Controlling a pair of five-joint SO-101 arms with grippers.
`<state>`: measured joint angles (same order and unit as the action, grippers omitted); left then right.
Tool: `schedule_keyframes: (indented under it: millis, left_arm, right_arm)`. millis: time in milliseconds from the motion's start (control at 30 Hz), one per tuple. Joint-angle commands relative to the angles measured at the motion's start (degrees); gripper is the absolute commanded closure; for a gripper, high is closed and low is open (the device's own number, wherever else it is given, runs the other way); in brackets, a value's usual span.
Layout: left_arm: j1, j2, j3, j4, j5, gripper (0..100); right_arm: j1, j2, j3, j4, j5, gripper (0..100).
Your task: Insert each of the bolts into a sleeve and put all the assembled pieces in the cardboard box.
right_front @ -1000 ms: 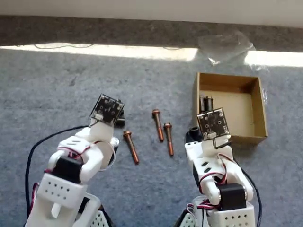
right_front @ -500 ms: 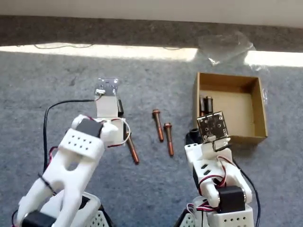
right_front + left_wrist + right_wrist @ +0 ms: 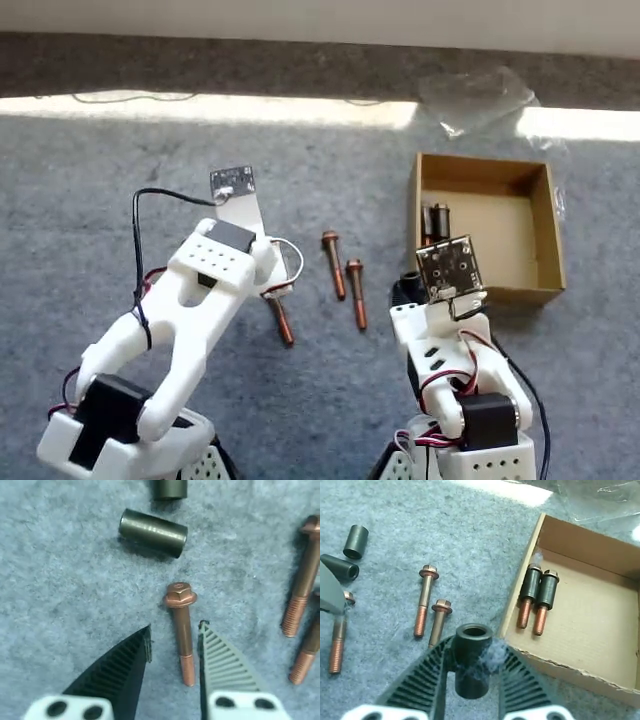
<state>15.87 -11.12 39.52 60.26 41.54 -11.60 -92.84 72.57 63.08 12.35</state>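
One stiff, likely slippery bolt (image 3: 180, 612) lies within the widely spread left hand (image 3: 175, 628), best pinched mid-shank; the right hand (image 3: 472, 656) clamps a sleeve (image 3: 473, 634).

The bolts (image 3: 335, 266) are copper-coloured, the sleeves (image 3: 153, 532) dark grey, the box (image 3: 495, 235) brown, the tabletop (image 3: 120, 180) mottled blue-grey, the arms (image 3: 190, 320) white.

the grey table (image 3: 120, 180) carries three loose bolts (image 3: 333, 265), two dark sleeves (image 3: 153, 532), a cardboard box (image 3: 515, 294) and a plastic bag (image 3: 478, 98).
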Motion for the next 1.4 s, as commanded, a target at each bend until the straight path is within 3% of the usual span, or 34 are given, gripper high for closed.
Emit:
schedule_keyframes:
  millis: [0,433,700,933,1367]
  left_arm:
    - [0.9,-0.7,-2.2,0.6,3.5,84]
    - [4.5,-0.4,-2.2,0.2,3.8,84]
    - [1.6,0.0,-1.5,-2.9,4.0,84]
    - [0.9,4.7,-1.2,-5.6,8.3,84]
    - [0.0,5.4,-0.6,-7.6,8.4,84]
  right_arm:
    - [0.6,-0.6,-0.4,-2.4,-0.3,99.5]
    - [0.6,-0.7,-0.3,-2.4,-0.3,99.5]
    - [3.7,-0.7,-0.6,-2.4,-0.3,99.5]
    - [3.7,-0.7,-0.6,-2.4,-0.3,99.5]
    - [3.7,-0.7,-0.5,-2.4,-0.3,99.5]
